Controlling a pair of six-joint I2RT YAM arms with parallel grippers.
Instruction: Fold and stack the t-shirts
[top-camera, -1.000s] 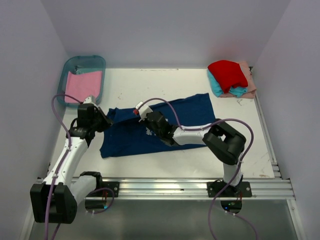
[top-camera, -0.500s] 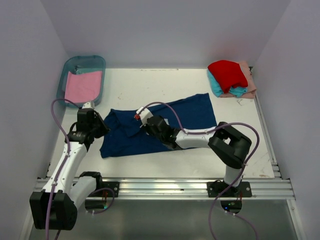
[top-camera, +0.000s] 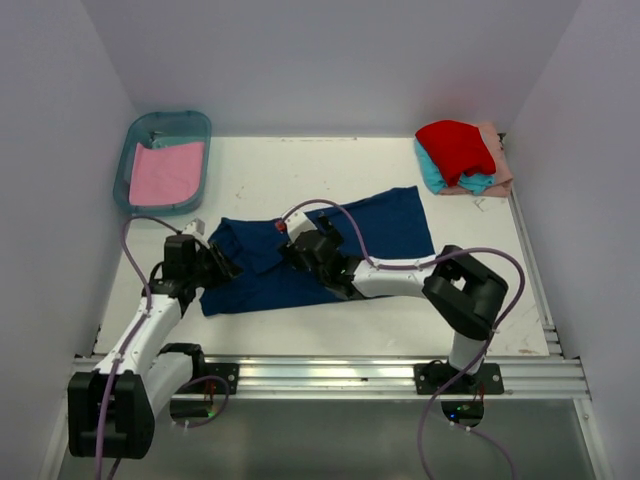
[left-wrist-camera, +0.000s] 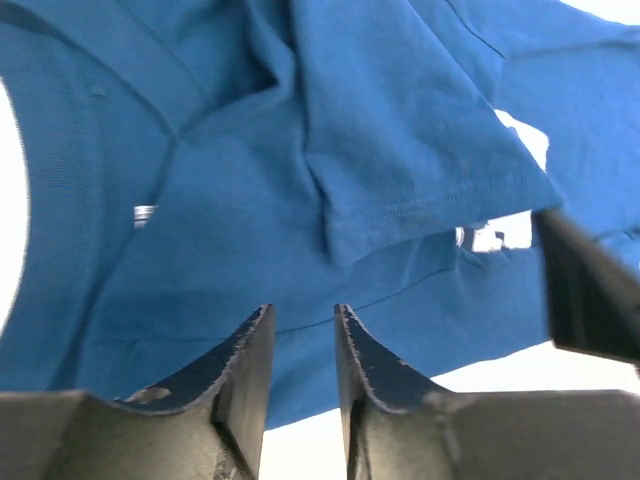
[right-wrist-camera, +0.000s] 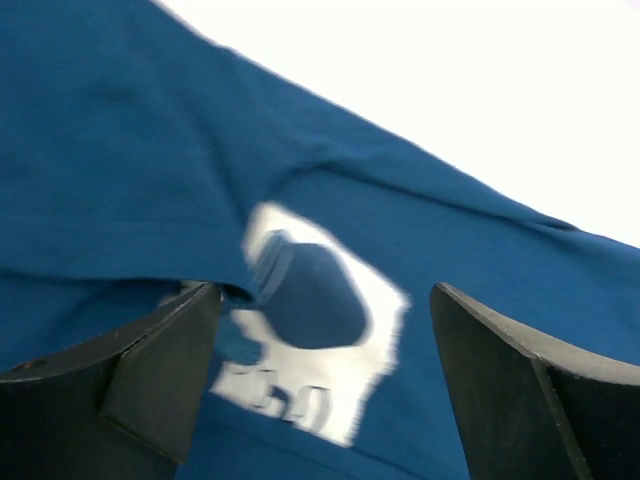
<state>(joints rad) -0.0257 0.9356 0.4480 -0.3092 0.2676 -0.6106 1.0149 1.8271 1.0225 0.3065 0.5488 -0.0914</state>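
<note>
The navy blue t-shirt (top-camera: 385, 222) lies half folded across the middle of the table. My left gripper (top-camera: 226, 268) sits low at its left edge. In the left wrist view that gripper (left-wrist-camera: 302, 312) stands open by a narrow gap with nothing in it, and the navy cloth (left-wrist-camera: 250, 150) lies just beyond the tips. My right gripper (top-camera: 288, 252) hovers over the shirt's middle. It is wide open (right-wrist-camera: 325, 290) above the pale square print (right-wrist-camera: 330, 350), holding nothing. A pink t-shirt (top-camera: 165, 172) lies in the bin. Red (top-camera: 455, 145), teal (top-camera: 432, 172) and peach (top-camera: 497, 160) t-shirts are stacked at the back right.
The teal translucent bin (top-camera: 135, 140) stands at the back left corner. White walls close in the table on three sides. A metal rail (top-camera: 330, 372) carries the arm bases along the near edge. Bare white tabletop (top-camera: 330, 165) shows behind the navy shirt.
Both grippers, shut on the navy shirt a second ago, have opened and let it go. The left gripper has dropped toward the near edge, and the shirt's left part has settled flat.
</note>
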